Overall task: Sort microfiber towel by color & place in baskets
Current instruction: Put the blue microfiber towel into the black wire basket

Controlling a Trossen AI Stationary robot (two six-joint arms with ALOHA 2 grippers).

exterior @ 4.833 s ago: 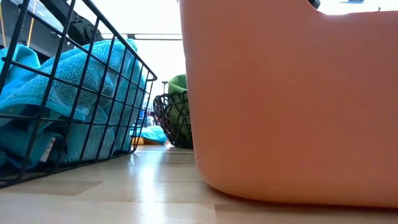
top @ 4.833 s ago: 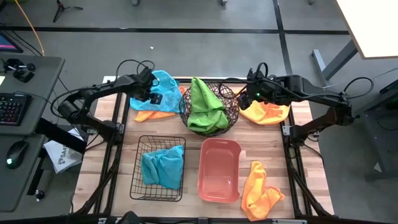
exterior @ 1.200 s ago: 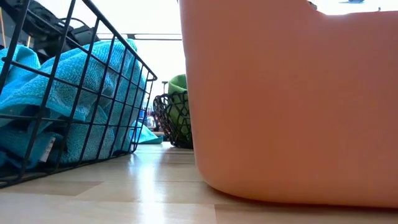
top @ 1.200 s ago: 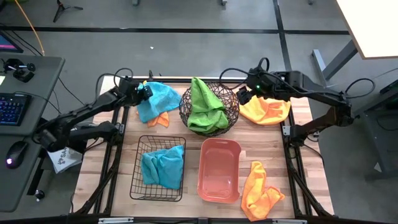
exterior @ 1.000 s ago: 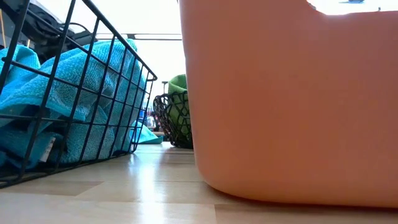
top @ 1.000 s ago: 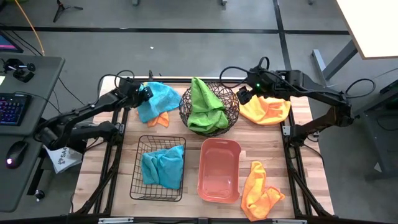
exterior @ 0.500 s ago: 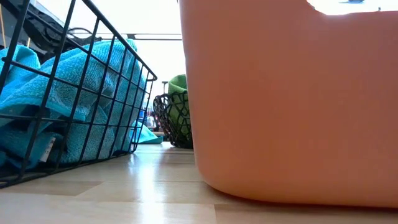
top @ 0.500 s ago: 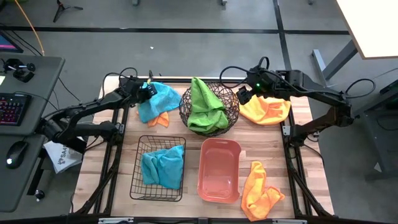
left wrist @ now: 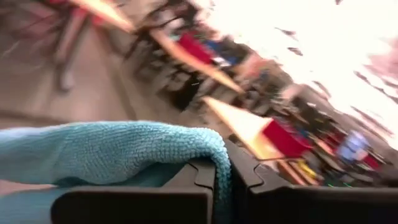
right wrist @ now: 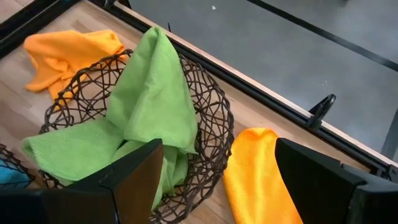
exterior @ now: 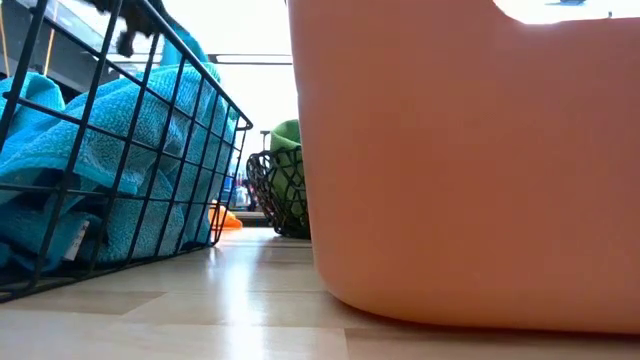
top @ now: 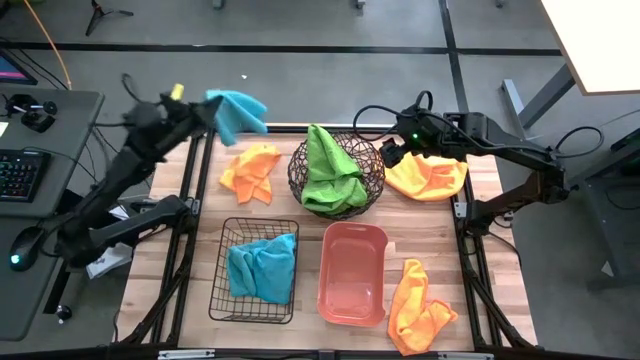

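Left gripper: the left gripper [top: 212, 110] hung high over the far-left corner of the desk [top: 490, 250], its fingers clamped shut on a sky blue towel [top: 238, 108]; the left wrist view showed the cloth [left wrist: 112, 152] pinched between the two dark fingers.

Carried towel: it dangled clear of the desk, trailing from the gripper toward the right, touching nothing below.

Where it belongs: the black wire basket [top: 222, 300] sat at the near-left of the desk, already holding another blue towel [top: 262, 268].

Deciding relation: from the left gripper the wire basket lay nearer and slightly to the right, well apart. The basket's long side ran near to far, so I judged the arm would have to draw back toward the near edge before letting go.

Nearer arm: the left arm, plainly; the basket was on its side of the desk.

In the way: an orange towel [top: 251, 170] lay on the desk between the gripper and the basket, low enough that the hanging cloth might brush it.

Right gripper: the right gripper [top: 392, 155] waited at the far right, just beside the round woven bowl [top: 372, 180] with its green towel [top: 328, 168], fingers spread wide and empty, over the edge of a second orange towel [top: 430, 180].

Other basket: the salmon tub [top: 352, 272] stood empty at near centre, a third orange towel [top: 418, 305] to its right.
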